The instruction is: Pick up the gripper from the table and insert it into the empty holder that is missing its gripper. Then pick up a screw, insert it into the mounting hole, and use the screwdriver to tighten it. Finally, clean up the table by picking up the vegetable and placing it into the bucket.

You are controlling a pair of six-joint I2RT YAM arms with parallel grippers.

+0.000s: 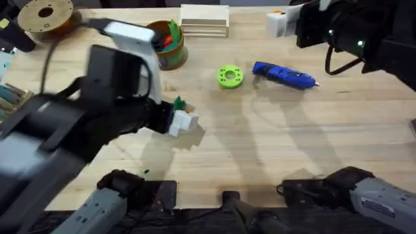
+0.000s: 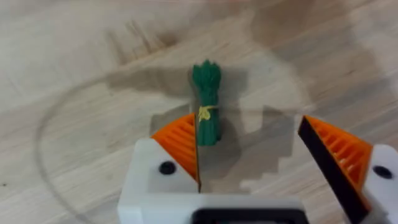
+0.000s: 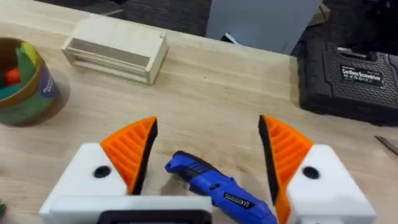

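The dark green vegetable (image 2: 206, 102) lies on the table between my left gripper's (image 2: 247, 121) open orange fingers, below their tips and nearer one of them. From overhead, that left gripper (image 1: 183, 122) sits at the table's middle left with the vegetable (image 1: 179, 104) just beyond it. The olive-yellow bucket (image 1: 170, 55) stands farther back and holds colourful items. My right gripper (image 3: 206, 121) hangs open above the blue screwdriver (image 3: 211, 180), which lies on the table at the right (image 1: 284, 75). The loose gripper, the holder and the screw are out of view.
A green ring disc (image 1: 229, 77) lies left of the screwdriver. A pale wooden box (image 1: 205, 19) sits at the back, a wooden spool (image 1: 45, 16) in the far left corner. A black case (image 3: 348, 74) stands beyond the right gripper, and the bucket (image 3: 25, 93) is off to its side.
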